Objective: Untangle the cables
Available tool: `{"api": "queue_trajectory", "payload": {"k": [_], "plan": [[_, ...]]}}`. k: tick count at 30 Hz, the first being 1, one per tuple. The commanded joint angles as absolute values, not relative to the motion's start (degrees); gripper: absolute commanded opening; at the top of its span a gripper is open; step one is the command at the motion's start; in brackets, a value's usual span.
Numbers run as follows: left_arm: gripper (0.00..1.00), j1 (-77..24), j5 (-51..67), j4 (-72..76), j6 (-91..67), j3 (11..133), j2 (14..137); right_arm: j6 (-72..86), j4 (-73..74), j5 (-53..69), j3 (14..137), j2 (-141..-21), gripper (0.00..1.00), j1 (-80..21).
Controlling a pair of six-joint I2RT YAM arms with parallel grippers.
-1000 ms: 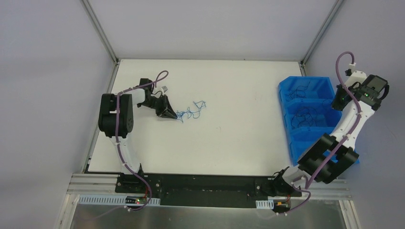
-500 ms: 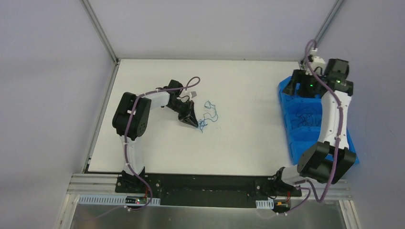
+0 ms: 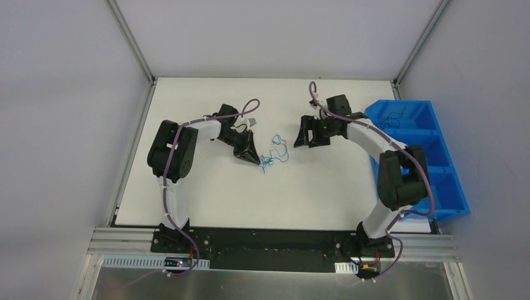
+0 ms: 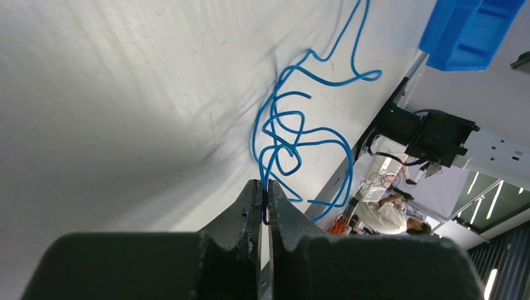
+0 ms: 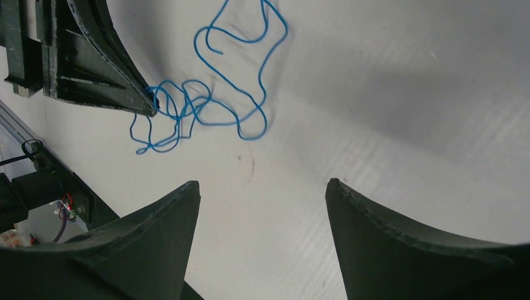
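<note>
**A:** Left wrist view first. The left gripper (image 4: pixel 264 187) has its jaws almost fully together, and it pinches one strand of the cables (image 4: pixel 294 134) at the very tips. The other blue loops lie loose on the table (image 3: pixel 325 187) just beyond the fingers.

**B:** And the right gripper (image 5: pixel 262 184)?

**A:** It is spread wide and has nothing between the fingers. It hovers near the far side of the bundle and does not touch it (from above, a small gap shows).

**B:** Where does the bundle lie?

**A:** Near the middle of the table, between the two grippers and well apart from the blue bin (image 3: pixel 437 125) at the right edge. I see only blue wire. If a dark wire is mixed in, I cannot tell.

**B:** So which step is in hand?

**A:** I judge it is the second hold. The left arm anchors one end, so the right one should take an outer loop, the big one farthest from the left tips, not the dense crossing beside them.

**B:** How can it do this well?

**A:** Come down with the fingers on both sides of one strand only, then close fully, because the wire is thin and can slip out. Then draw slowly away from the anchor, low over the table. A quick pull may tighten the crossings into a knot.
</note>
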State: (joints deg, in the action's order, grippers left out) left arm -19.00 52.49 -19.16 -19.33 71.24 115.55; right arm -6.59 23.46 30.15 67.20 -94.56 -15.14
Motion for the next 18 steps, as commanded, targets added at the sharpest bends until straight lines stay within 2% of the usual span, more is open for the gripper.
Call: {"api": "queue_trajectory", "payload": {"k": [1,8,15,16,18], "plan": [[0.03,-18.0,53.9,-19.1,-21.1,70.8,117.9,-2.9,15.0,28.3,76.0,-102.1,0.75,-20.2],[0.17,-16.3,54.6,-19.1,-21.5,71.3,118.5,-3.6,15.1,26.9,83.7,-113.9,0.72,-25.7],[0.25,-14.7,55.1,-19.1,-21.7,69.5,117.8,-4.9,15.2,25.2,83.5,-117.3,0.65,-27.9],[0.26,-14.7,55.2,-19.1,-21.7,69.4,117.6,-5.3,15.3,24.9,83.2,-117.3,0.6,-28.1],[0.23,-14.6,55.3,-19.1,-21.7,69.3,117.5,-6.1,16.2,24.5,83.1,-117.1,0.41,-28.2]]}}
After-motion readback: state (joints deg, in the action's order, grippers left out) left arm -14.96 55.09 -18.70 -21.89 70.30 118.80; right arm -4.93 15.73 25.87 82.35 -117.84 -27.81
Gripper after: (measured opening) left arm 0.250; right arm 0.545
